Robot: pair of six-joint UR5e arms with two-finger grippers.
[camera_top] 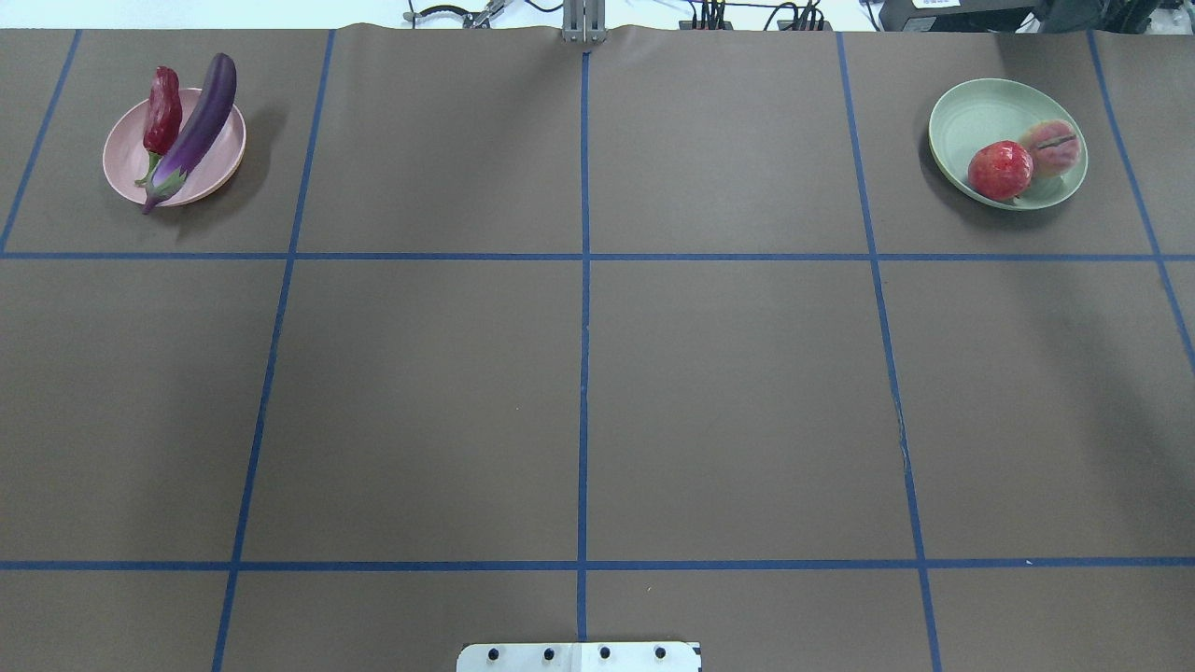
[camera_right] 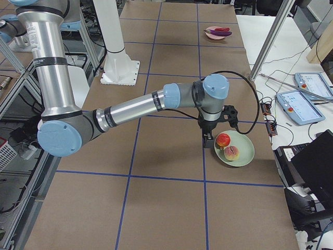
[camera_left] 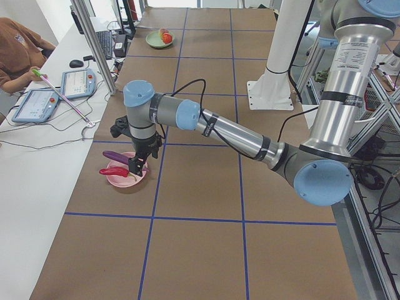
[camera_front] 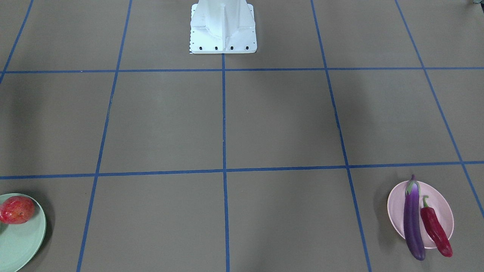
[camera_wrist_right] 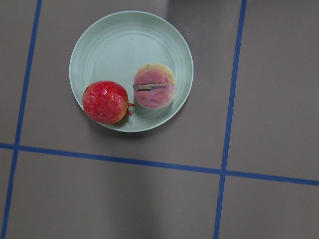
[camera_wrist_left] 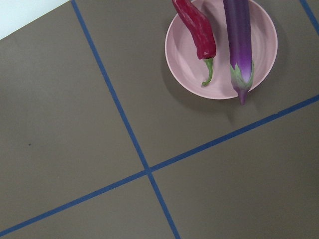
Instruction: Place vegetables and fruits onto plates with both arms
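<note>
The purple eggplant (camera_top: 196, 126) and the red chili pepper (camera_top: 162, 112) lie side by side on the pink plate (camera_top: 126, 173), the eggplant overhanging its rim. They also show in the left wrist view: eggplant (camera_wrist_left: 238, 35), chili (camera_wrist_left: 197, 27). The red-orange fruit (camera_top: 999, 171) and the peach-like fruit (camera_top: 1053, 147) sit on the mint green plate (camera_top: 971, 117). My left gripper (camera_left: 136, 165) hangs high above the table near the pink plate. My right gripper (camera_right: 209, 140) is high above the table. The left one is open; I cannot tell whether the right one is open or shut.
The white base block (camera_front: 223, 28) stands at the robot's side of the table. Blue tape lines (camera_top: 584, 373) divide the brown surface. A side table with tablets (camera_left: 37, 103) and a seated operator (camera_left: 15, 44) lies beyond the pink plate's end.
</note>
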